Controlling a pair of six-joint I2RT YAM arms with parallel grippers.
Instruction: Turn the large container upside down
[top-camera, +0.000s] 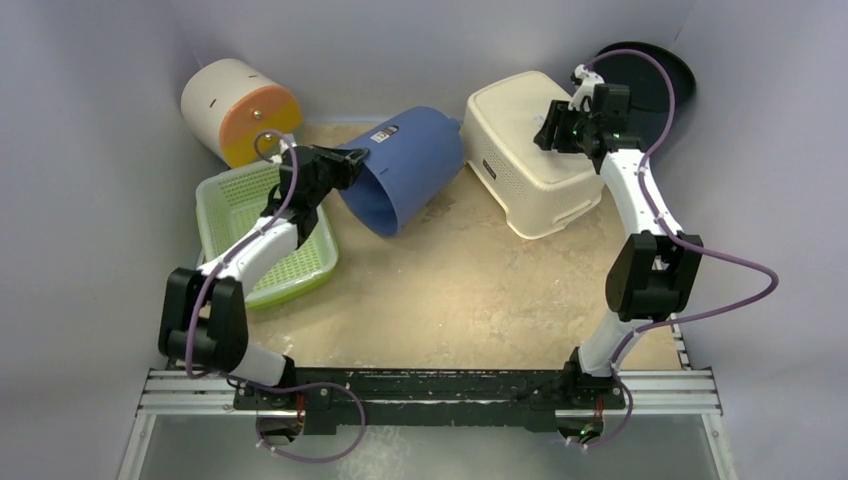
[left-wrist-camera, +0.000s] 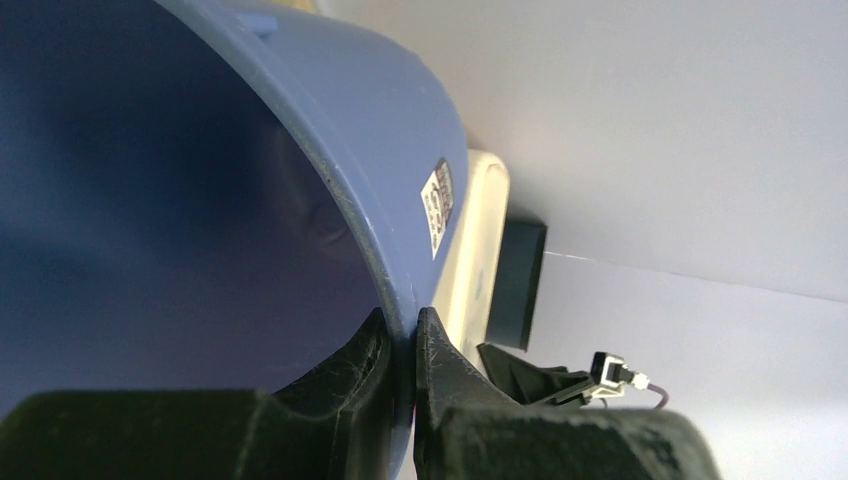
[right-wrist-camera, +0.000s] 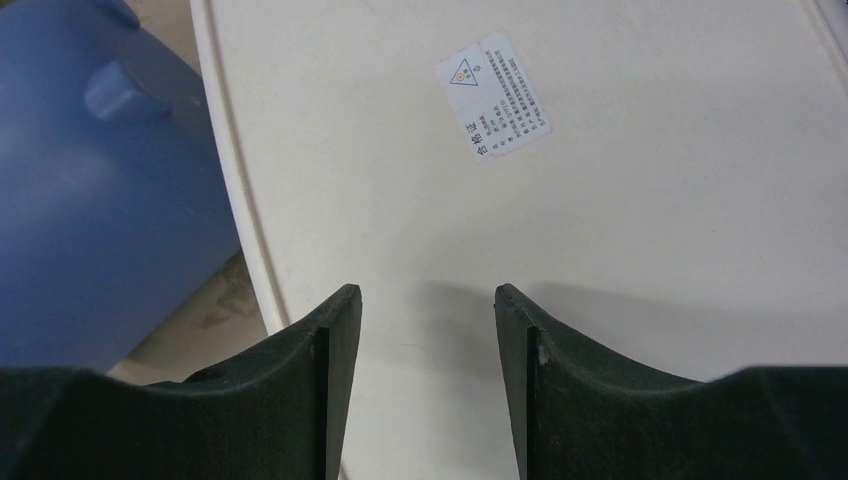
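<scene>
The large container is a blue bucket (top-camera: 405, 165) lying tilted on its side at the back of the table, its open mouth facing the front left. My left gripper (top-camera: 352, 160) is shut on its rim: in the left wrist view one finger (left-wrist-camera: 365, 355) is inside the bucket (left-wrist-camera: 150, 200) and the other (left-wrist-camera: 445, 360) is outside, with the rim pinched at the gripper (left-wrist-camera: 402, 315). My right gripper (top-camera: 552, 128) hovers open over the cream tub, and its jaws (right-wrist-camera: 427, 292) hold nothing. The bucket's blue wall (right-wrist-camera: 90, 200) shows at the left of the right wrist view.
A cream tub (top-camera: 520, 150) lies bottom-up just right of the bucket, its labelled base (right-wrist-camera: 600, 200) under my right gripper. A green mesh basket (top-camera: 260, 240) sits under my left arm. A white cylinder with an orange end (top-camera: 235, 110) and a black round tray (top-camera: 665, 70) stand at the back.
</scene>
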